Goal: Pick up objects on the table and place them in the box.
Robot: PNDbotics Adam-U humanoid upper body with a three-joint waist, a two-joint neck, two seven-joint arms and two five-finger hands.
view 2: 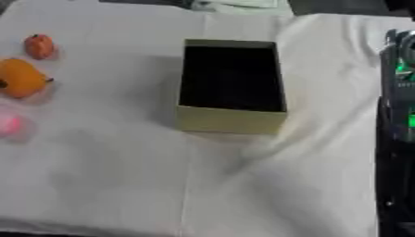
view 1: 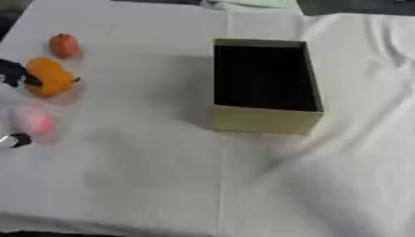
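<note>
Left hand (view 1: 11,74) shows only as black fingers at the left edge of the left eye view, at the orange fruit (view 1: 48,77) and not curled round it; whether they are against it or merely over it cannot be told. A silver-and-black part of the same arm shows lower down at that edge. Just beyond the orange fruit lies a smaller red fruit (view 1: 64,45), and nearer the robot a blurred pink object (view 1: 32,120). All three rest on the desk (view 1: 162,185), covered by a white cloth. Well apart to the right stands the box (view 1: 263,121), open-topped with a dark inside.
</note>
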